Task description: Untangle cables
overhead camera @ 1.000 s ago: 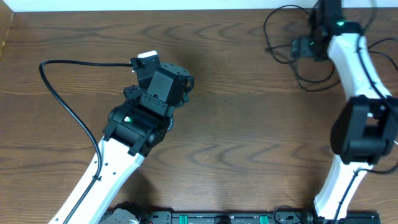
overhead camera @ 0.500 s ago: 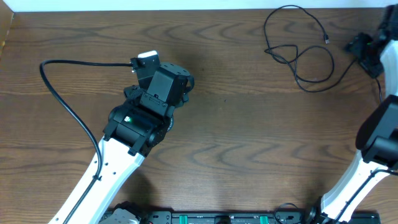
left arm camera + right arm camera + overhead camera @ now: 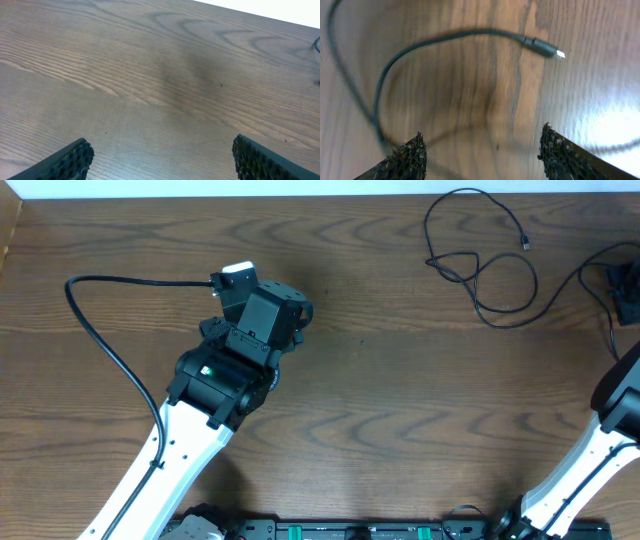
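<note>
Right arm is your pick. The black cable [image 3: 447, 264] lies in loose loops on the counter [image 3: 380, 380] at the far right. The right jaws [image 3: 482, 132] sit at the right edge, so the loops are just to their left. The left jaws [image 3: 161, 142] are well apart from it, at centre-left over bare wood.

Both sets of jaws stand apart with nothing in them.

In the right wrist view the plug end [image 3: 542, 47] lies ahead of the jaws, off toward the right finger [image 3: 560, 152]. Its long axis runs roughly across the gap, not along it. You'd likely need to shift toward the plug and turn the wrist before pinching. That view is blurred, so height above the counter is probably not readable.
</note>
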Robot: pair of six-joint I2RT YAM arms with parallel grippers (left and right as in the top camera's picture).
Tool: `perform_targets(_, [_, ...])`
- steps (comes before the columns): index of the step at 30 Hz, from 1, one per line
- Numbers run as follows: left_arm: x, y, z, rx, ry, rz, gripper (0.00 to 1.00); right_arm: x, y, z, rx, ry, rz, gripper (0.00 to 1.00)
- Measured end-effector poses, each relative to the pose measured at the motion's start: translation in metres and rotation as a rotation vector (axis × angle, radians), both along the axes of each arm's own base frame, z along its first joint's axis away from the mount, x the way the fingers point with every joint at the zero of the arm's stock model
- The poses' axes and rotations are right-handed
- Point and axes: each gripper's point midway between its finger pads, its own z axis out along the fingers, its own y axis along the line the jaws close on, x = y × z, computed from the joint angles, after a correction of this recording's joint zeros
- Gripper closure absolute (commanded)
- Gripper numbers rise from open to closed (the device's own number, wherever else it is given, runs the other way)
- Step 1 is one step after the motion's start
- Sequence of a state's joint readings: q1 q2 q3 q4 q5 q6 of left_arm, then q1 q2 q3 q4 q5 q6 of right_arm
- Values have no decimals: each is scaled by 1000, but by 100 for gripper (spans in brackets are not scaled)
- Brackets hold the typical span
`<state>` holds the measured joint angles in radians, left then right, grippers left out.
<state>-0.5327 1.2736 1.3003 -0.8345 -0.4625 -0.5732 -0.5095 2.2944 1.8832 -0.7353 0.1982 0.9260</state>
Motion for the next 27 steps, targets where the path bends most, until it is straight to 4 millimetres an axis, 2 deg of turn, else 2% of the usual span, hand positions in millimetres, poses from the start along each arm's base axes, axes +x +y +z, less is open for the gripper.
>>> perform_targets(3, [0,0,0,0,0,0,11,-1,-11,-22,10,1,-26,31])
perform_targets(6, [0,0,0,0,0,0,11,2,-20,-32,3,-21,-44,20])
perform_targets(10, [0,0,0,0,0,0,11,7,-30,-29,-8,-70,-83,21])
perform_targets(16, [0,0,0,0,0,0,11,3,-41,-27,1,-109,-163,26])
perform_targets(19, [0,0,0,0,0,0,11,5,-49,-24,-10,-138,-165,18])
perform_targets(20, [0,0,0,0,0,0,11,12,-53,-20,-25,-160,-121,9])
perform_targets(21, [0,0,0,0,0,0,11,19,-55,-16,-38,-186,-80,6])
perform_targets(23, [0,0,0,0,0,0,11,41,-52,-6,-61,-239,107,5])
perform_targets(25, [0,0,0,0,0,0,11,53,-35,-2,-38,-247,302,6])
perform_targets(27, [0,0,-1,-2,1,3,11,56,-11,-3,4,-236,494,7])
